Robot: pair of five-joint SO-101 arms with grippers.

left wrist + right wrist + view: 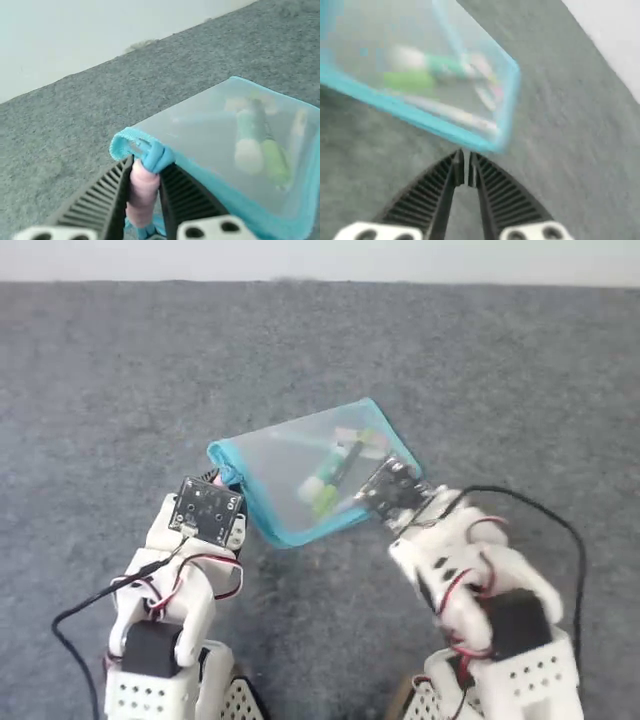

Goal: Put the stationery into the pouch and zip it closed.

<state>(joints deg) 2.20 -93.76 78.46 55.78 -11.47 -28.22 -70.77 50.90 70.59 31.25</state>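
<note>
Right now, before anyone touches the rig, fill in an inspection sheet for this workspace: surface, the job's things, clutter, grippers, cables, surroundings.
Surface: grey carpet-like mat, flat.
Job's things: translucent pouch with blue trim lies mid-table; stationery, green and white pens, is inside it; whether the zip is shut cannot be told.
Clutter: nothing seen.
Grippers: left gripper shut on a pink tab at the pouch's blue corner; right gripper shut, tips at the pouch's opposite edge, contact unclear.
Cables: black cable loops by the left arm, another by the right arm; red and white wires run along both arms.
Surroundings: pale wall beyond the mat's far edge.
</note>
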